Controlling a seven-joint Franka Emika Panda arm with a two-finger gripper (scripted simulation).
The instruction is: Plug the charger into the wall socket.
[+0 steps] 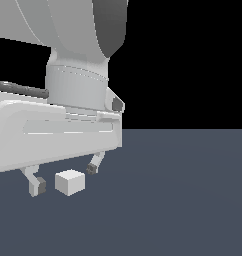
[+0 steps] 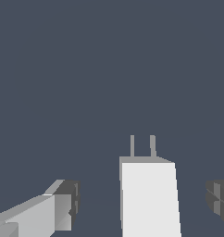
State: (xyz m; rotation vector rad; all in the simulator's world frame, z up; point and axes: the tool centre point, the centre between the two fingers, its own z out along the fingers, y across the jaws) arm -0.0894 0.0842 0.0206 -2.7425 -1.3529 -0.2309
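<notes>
**End effector stands around the charger, not yet closed**

The end effector (image 1: pixel 65 176) hangs low over the dark surface (image 1: pixel 183 200), and its two fingers are spread wide. The charger (image 1: pixel 70 182), a small white block, lies on the surface between them. In the exterior view a gap shows on each side of the block, so I judge that nothing is held at this moment.

In the wrist view the charger (image 2: pixel 148 199) sits between the dark fingertips (image 2: pixel 70 199), closer to neither by much, and two thin grey prongs (image 2: pixel 142 146) point away from the camera. This placing makes sense: with one finger on each side face, the fingers can close on the flat sides and leave the prongs free for the plugging.

The wall socket is not visible in either view, so I cannot say where it stands. The grasp seems to be the step in hand.
</notes>
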